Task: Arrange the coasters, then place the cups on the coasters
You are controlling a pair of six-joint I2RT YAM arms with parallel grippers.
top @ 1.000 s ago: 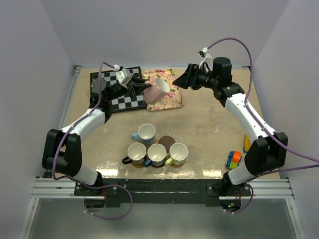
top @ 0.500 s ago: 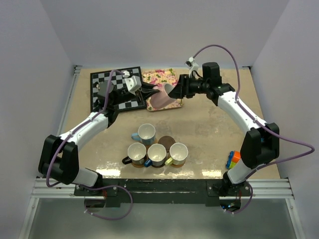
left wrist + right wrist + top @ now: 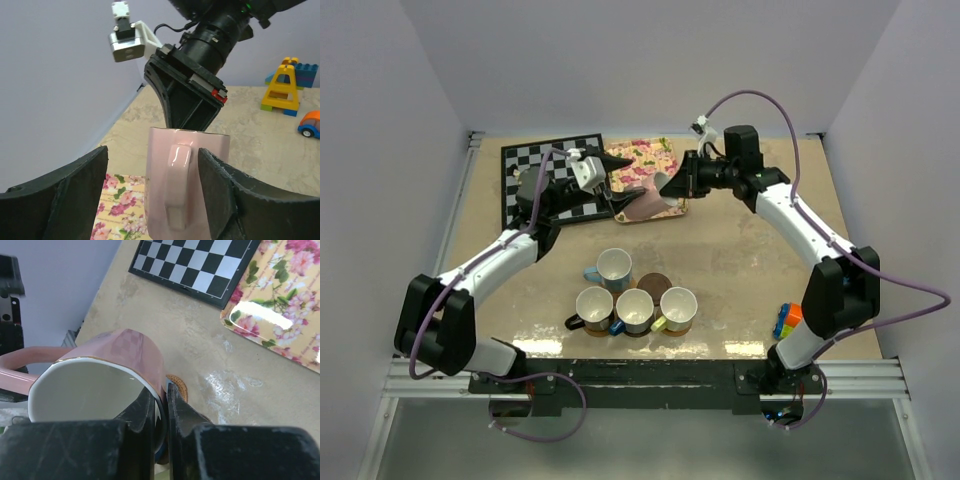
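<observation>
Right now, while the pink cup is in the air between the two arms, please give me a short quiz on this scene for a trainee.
1. True or false: the left gripper is clamped on the pink cup.
2. Which one pinches the cup's rim? A) the left gripper B) the right gripper C) neither
3. Fill in: beside the four cups standing together lies one bare coaster, coloured dark ____.
Key: 1 false, it is open; 2 B; 3 brown.

Five cups, one uncovered coaster
</observation>
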